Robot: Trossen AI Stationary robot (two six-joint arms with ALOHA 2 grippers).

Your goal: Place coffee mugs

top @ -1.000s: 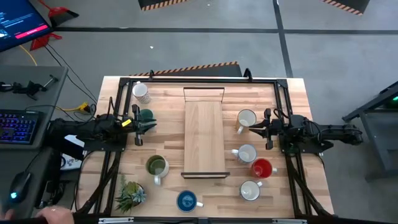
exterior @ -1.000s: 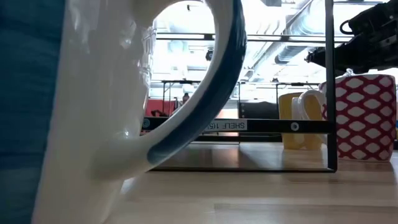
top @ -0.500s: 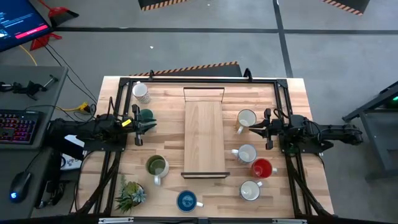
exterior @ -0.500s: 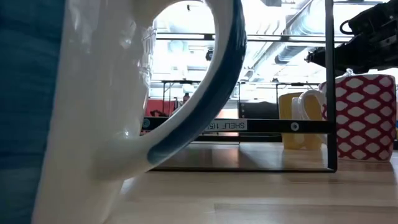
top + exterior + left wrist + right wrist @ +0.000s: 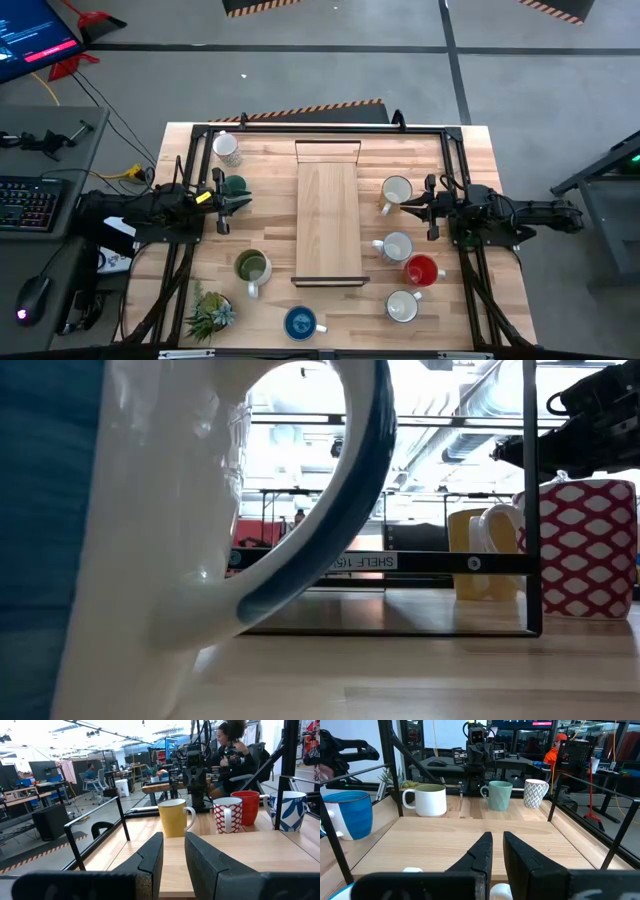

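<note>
Eight coffee mugs stand upright on their bases around a wooden shelf board (image 5: 328, 222). On the left are a patterned mug (image 5: 226, 147), a teal one (image 5: 235, 186), an olive one (image 5: 251, 267) and a blue one (image 5: 300, 322). On the right are a yellow-sided mug (image 5: 396, 191), a red-patterned one (image 5: 396, 246), a red one (image 5: 421, 270) and a blue-patterned one (image 5: 402, 306). My left gripper (image 5: 222, 200) hovers level beside the teal mug, narrowly open and empty (image 5: 173, 852). My right gripper (image 5: 432, 208) hovers level near the yellow-sided mug, open by a slit (image 5: 498, 851).
A spiky potted plant (image 5: 208, 312) stands at the near left corner. Black frame rails (image 5: 320, 128) run around the table. The blue mug's handle (image 5: 300, 540) fills the low view. People sit beyond the table (image 5: 230, 750). The shelf board's top is bare.
A person's hand by the mouse, off the table's left side, has gone out of view. Both arms and all mugs have kept still.
</note>
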